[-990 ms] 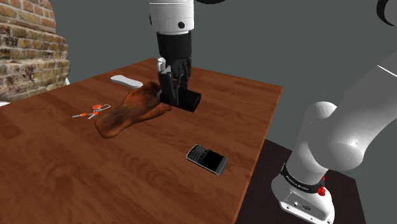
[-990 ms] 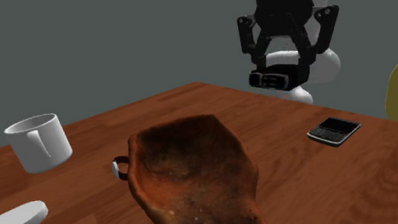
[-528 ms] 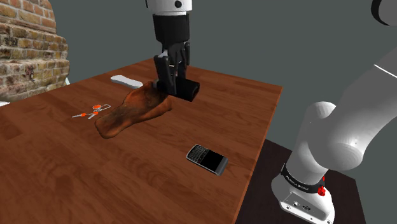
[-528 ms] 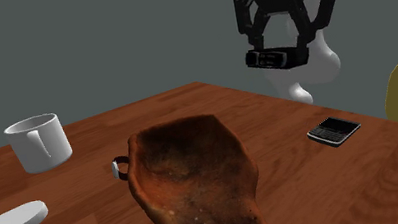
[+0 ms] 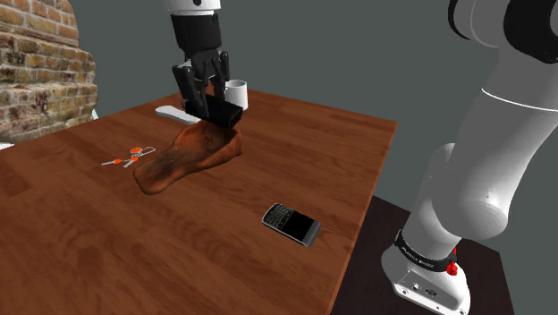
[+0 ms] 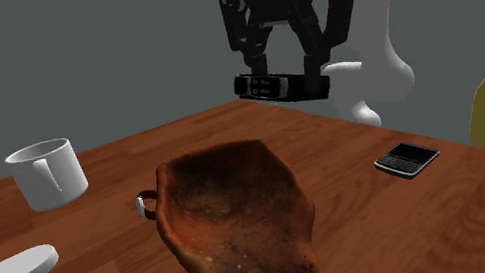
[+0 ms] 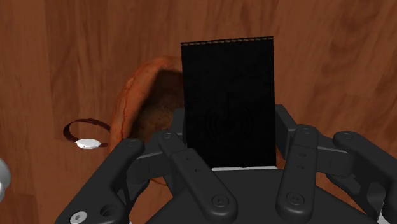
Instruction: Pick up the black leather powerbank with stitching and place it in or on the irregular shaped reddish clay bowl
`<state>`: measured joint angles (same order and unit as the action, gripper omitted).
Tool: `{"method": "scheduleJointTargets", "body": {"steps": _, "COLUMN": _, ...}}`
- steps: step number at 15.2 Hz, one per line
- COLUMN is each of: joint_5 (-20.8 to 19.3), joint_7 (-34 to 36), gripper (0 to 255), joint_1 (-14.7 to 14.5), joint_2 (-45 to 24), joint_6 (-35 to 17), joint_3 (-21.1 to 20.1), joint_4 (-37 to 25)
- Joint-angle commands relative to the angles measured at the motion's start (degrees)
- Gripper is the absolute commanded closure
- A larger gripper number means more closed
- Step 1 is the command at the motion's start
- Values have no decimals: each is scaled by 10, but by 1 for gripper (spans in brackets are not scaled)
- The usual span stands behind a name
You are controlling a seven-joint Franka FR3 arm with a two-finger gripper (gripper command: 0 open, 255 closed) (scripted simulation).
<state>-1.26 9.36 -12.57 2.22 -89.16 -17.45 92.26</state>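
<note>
Well clear of the wooden table (image 5: pixel 134 259), the black powerbank (image 7: pixel 228 102) is held level, clamped between the 2 fingers of the black gripper (image 6: pixel 281 65). It is hung above 1 end of the irregular reddish-brown bowl (image 6: pixel 233 213), not touching it. A white mug (image 6: pixel 47 173) and a black phone (image 5: pixel 291 223) are set apart on the table.

The shoulder camera looked down from beside the stand (image 5: pixel 371 251), while the second faced it low across the table (image 5: pixel 224 233), sharing the bowl (image 5: pixel 183 157).
</note>
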Motion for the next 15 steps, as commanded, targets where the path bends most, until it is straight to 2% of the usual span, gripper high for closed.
{"method": "scheduleJointTargets", "body": {"steps": 1, "joint_5": -15, "joint_7": -4, "gripper": 255, "joint_1": 2, "joint_2": -49, "joint_6": 8, "joint_3": 1, "joint_4": -55}}
{"method": "scheduleJointTargets", "body": {"steps": 6, "joint_5": -56, "joint_7": -9, "gripper": 255, "joint_1": -9, "joint_2": -190, "joint_6": 59, "joint_3": 4, "joint_4": -242}}
{"method": "scheduleJointTargets", "body": {"steps": 15, "joint_5": -47, "joint_7": -9, "gripper": 255, "joint_1": 1, "joint_2": -163, "joint_6": -24, "joint_3": 6, "joint_4": -132}}
